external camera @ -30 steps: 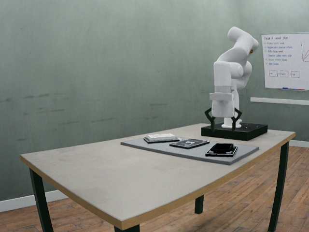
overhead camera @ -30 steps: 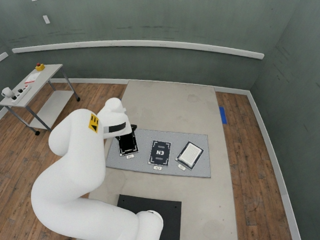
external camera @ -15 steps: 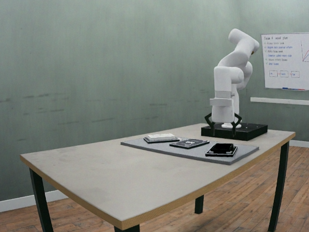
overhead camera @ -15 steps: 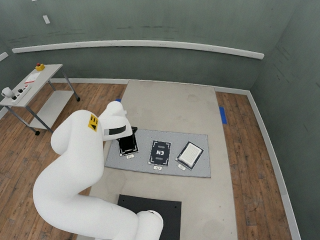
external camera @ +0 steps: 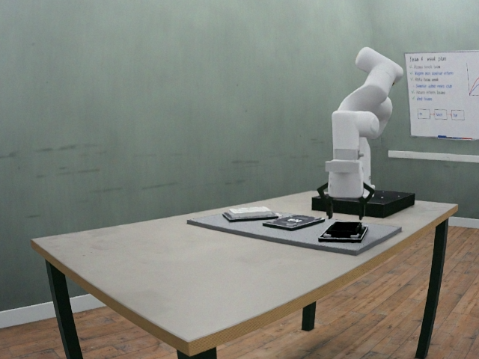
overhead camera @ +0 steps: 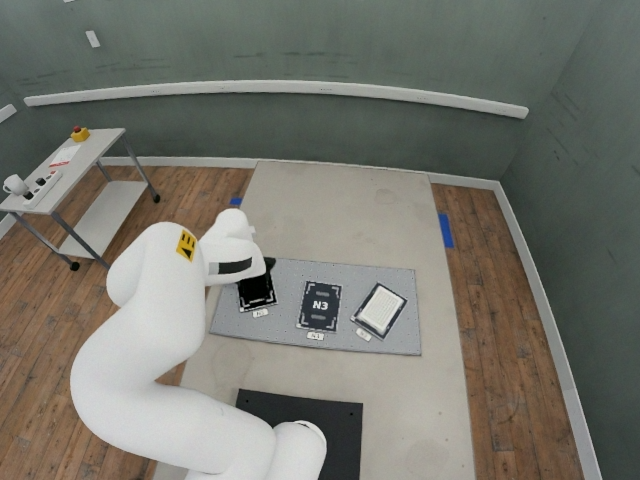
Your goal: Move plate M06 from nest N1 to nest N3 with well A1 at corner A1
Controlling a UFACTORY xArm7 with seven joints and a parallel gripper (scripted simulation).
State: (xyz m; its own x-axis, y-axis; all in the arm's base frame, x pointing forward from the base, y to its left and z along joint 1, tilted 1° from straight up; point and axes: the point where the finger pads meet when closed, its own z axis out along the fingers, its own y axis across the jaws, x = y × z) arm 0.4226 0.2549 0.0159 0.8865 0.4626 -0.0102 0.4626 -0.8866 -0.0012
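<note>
A black plate [overhead camera: 256, 292] lies in the left nest of the grey deck, also seen in the side view [external camera: 343, 231]. The empty landing nest N3 [overhead camera: 319, 305] sits in the middle of the deck [external camera: 293, 222]. A white plate [overhead camera: 378, 310] lies in the right nest, turned at an angle; it also shows in the side view [external camera: 249, 212]. My gripper [external camera: 345, 216] is open and empty, fingers pointing down, a little above the black plate. In the overhead view the arm hides most of the gripper [overhead camera: 266, 264]. The plate labels are too small to read.
The grey deck [overhead camera: 317, 305] lies on the table with small sign tags at its front edge. The black robot base plate [overhead camera: 305, 428] is at the table's near edge. A side trolley [overhead camera: 62, 173] stands off the table to the left.
</note>
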